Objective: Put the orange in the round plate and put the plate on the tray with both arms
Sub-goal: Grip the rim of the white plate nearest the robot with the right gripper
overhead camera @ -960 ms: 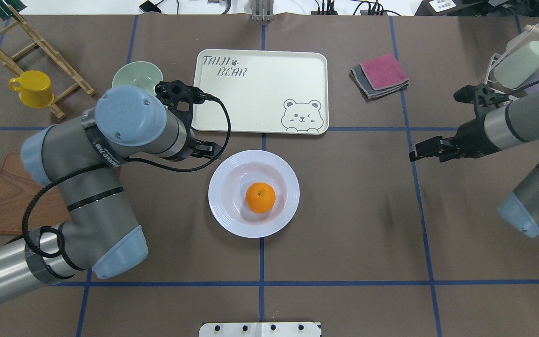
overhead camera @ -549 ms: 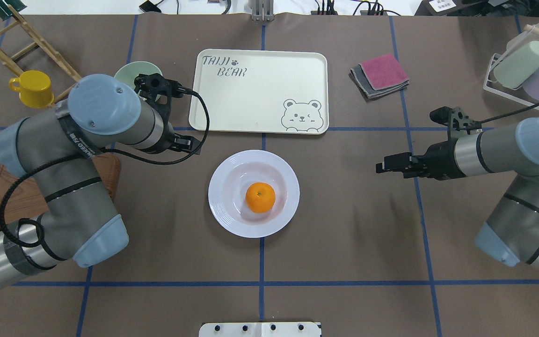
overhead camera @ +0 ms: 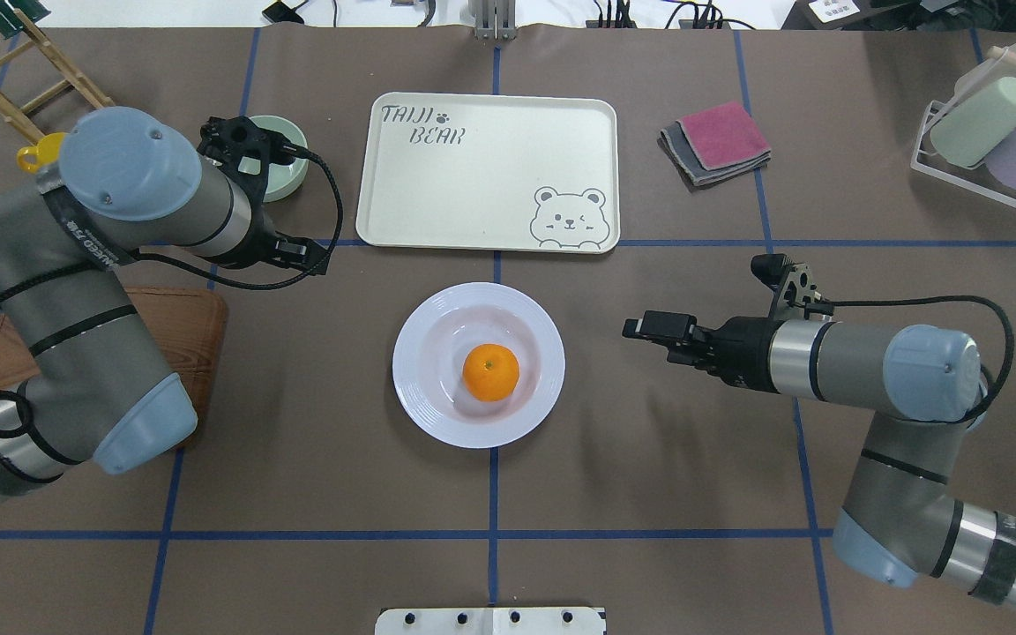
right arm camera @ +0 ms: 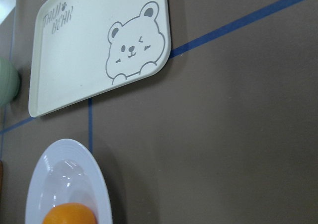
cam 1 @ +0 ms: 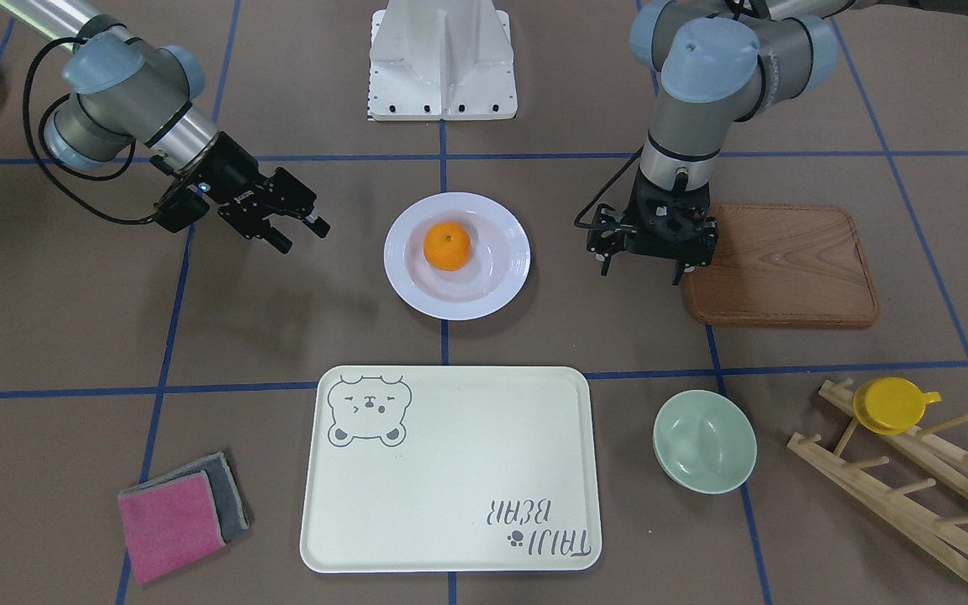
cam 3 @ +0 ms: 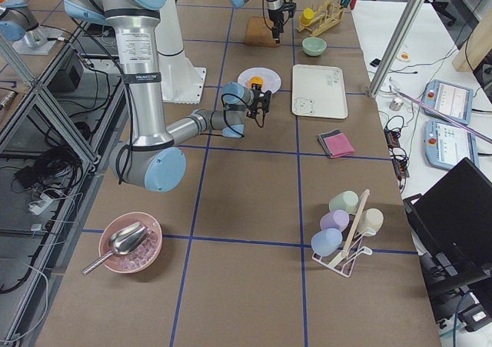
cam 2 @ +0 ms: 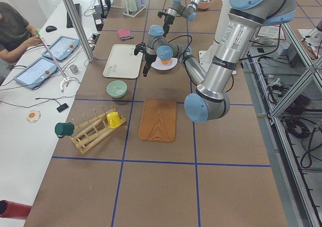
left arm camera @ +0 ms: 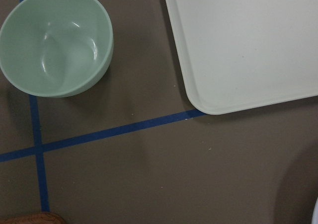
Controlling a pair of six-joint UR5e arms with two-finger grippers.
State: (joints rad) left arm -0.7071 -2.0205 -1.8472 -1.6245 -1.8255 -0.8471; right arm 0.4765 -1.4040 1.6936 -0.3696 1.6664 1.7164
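The orange (overhead camera: 490, 371) lies inside the white round plate (overhead camera: 420, 362) at the table's middle, and shows again as orange (cam 1: 447, 244) on plate (cam 1: 492, 286). Beyond it lies the cream bear tray (overhead camera: 490, 176), with nothing on it. My right gripper (cam 1: 303, 237) hovers to the plate's right, a short gap away, pointing at it, open and holding nothing. My left gripper (cam 1: 639, 270) points down at the table to the plate's left, beside the wooden board, open and holding nothing. The right wrist view shows the plate rim (right arm camera: 94, 184), the orange (right arm camera: 69, 215) and the tray (right arm camera: 89, 50).
A pale-green bowl (cam 1: 704, 441) sits left of the tray. A brown wooden board (cam 1: 786, 265) lies under my left arm. A yellow cup (cam 1: 891, 403) hangs on a wooden rack. Folded pink and grey cloths (overhead camera: 718, 141) lie right of the tray. A cup rack (overhead camera: 993, 132) stands far right.
My left arm has drawn back leftward, away from the plate. My right arm has swung in toward the plate's right side. Plate and orange have not moved.
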